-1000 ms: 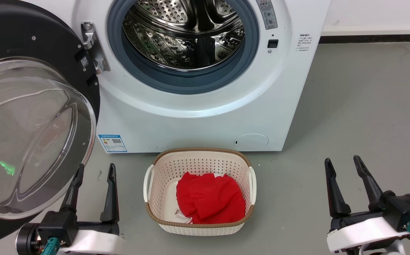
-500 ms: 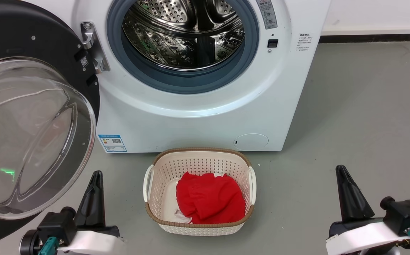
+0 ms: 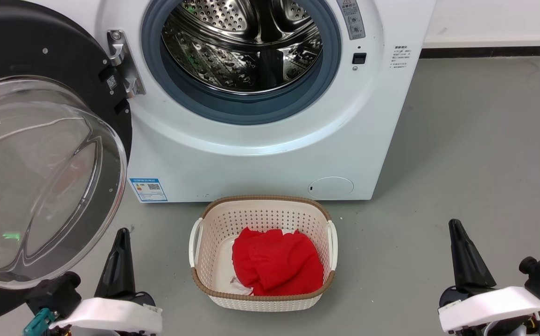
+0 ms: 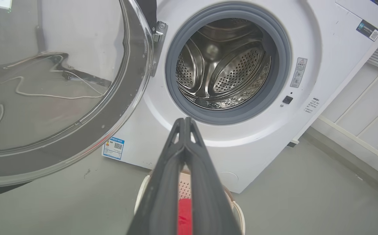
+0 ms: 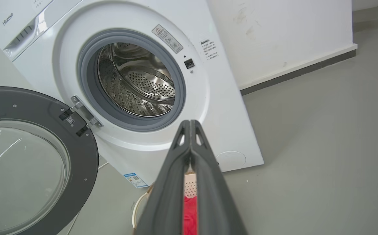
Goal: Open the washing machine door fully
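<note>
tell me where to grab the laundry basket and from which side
Grip the basket by its two white loop handles, the left handle and the right handle, just under the brown rim. Come from above and outside: each loop stands off the side wall, which seems to leave a gap for a finger, and the red cloth lies inside.

Bright, even, sharp; soft shadows

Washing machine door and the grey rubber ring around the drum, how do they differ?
The door is glossy black around a clear glass bowl; the rubber ring is grey around a steel drum. The door stands swung out left on its hinge; the ring sits in the machine's white front. Both are round.
</note>
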`<state>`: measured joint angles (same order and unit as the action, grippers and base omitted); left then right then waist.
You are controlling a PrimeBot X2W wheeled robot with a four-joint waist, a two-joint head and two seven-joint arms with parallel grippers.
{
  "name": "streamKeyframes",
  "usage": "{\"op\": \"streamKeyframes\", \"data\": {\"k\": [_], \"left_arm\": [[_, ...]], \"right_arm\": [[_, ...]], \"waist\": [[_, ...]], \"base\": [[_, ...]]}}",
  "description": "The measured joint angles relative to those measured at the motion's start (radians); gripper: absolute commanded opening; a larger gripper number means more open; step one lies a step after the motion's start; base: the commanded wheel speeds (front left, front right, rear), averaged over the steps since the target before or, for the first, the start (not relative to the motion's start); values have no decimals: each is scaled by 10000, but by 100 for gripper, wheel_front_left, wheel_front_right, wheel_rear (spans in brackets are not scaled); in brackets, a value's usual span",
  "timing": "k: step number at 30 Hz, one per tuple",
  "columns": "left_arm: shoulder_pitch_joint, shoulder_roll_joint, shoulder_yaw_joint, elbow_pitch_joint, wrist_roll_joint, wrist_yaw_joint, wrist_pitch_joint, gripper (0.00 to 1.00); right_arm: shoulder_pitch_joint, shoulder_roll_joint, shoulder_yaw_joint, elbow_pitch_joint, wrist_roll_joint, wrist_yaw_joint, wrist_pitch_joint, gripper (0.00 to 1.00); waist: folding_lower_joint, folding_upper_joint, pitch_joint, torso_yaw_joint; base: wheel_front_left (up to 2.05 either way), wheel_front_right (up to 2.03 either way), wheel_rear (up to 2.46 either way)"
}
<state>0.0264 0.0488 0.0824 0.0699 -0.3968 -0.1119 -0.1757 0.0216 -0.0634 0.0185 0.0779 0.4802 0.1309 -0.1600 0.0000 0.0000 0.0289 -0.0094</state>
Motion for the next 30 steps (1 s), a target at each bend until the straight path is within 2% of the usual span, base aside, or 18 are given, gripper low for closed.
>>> {"op": "streamKeyframes", "data": {"k": [30], "left_arm": [[-512, 0, 111, 650, -4661, -40, 1104, 0]], "right_arm": [[-452, -150, -201, 616, 4583, 0, 809, 0]], "waist": [[0, 0, -71, 26]], "base": [[0, 0, 0]]}}
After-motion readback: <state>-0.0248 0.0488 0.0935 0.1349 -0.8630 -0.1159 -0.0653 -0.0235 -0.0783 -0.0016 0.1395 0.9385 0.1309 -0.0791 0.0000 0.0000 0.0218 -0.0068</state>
